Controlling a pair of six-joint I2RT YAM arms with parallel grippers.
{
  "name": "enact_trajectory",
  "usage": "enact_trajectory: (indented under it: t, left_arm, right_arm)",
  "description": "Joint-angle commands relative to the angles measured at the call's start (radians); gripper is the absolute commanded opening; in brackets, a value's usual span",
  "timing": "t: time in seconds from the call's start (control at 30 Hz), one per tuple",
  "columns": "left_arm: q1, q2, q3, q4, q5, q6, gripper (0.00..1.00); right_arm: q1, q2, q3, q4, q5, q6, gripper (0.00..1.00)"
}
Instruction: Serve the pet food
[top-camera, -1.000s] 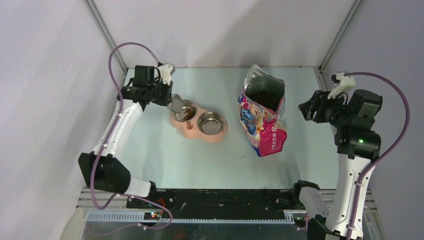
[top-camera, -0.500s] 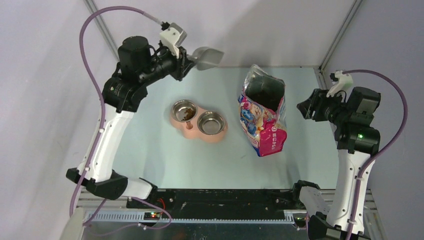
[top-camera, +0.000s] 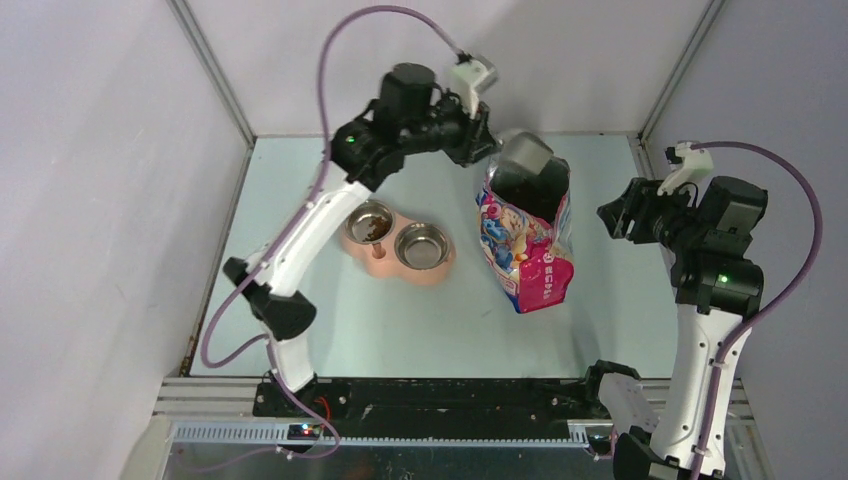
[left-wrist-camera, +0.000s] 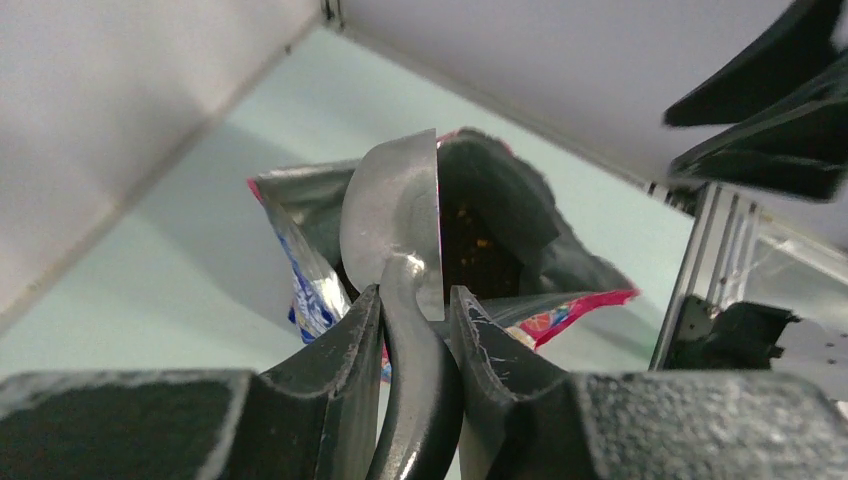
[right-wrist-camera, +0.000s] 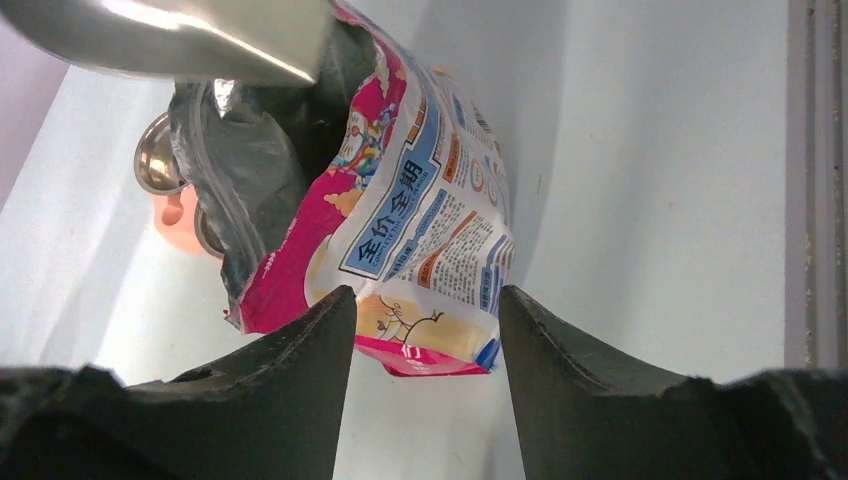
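Showing pet food (top-camera: 375, 230) in bowl (top-camera: 347, 218): top cam only.

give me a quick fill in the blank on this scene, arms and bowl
The left gripper is shut on a metal ____. That tool hangs over the open mouth of the printed ____. The pet food lies in the ____ cup of the pink double bowl. The right gripper is ____, holding nothing.
Missing: scoop; bag; left; open.

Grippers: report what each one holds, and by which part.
The left gripper holds the metal scoop by its handle, just behind the bowl. The right gripper is open and holds nothing.
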Motion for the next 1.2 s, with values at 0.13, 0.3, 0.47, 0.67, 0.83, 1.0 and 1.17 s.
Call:
enact_trajectory:
  t: [0.13, 0.3, 0.47, 0.67, 0.83, 1.0, 1.17]
  left_arm:
    - [-0.104, 0.124, 0.119, -0.156, -0.173, 0.188, 0.0]
    - [-0.153, 0.243, 0.211, -0.217, -0.329, 0.227, 0.0]
    - [-0.192, 0.359, 0.268, -0.197, -0.53, 0.202, 0.0]
    - [-0.205, 0.427, 0.23, -0.256, -0.565, 0.208, 0.0]
    - [-0.203, 0.464, 0.207, -0.342, -0.421, 0.194, 0.0]
    - [-0.203, 0.463, 0.173, -0.398, -0.067, 0.116, 0.0]
    - [-0.2, 0.423, 0.154, -0.381, 0.047, 0.058, 0.0]
  right_arm:
    - [-0.022, -0.012, 0.04, -0.001, -0.003, 0.008, 0.58]
    - [-0.029, -0.009, 0.031, -0.002, -0.013, 0.019, 0.57]
    - [-0.033, -0.023, -0.001, -0.005, -0.04, 0.032, 0.57]
    - [-0.037, -0.04, -0.017, -0.014, -0.05, 0.038, 0.57]
    - [-0.038, -0.058, -0.043, -0.014, -0.055, 0.042, 0.57]
    - [-0.038, -0.062, -0.046, -0.023, -0.05, 0.04, 0.57]
    - [-0.038, -0.06, -0.055, -0.02, -0.05, 0.038, 0.57]
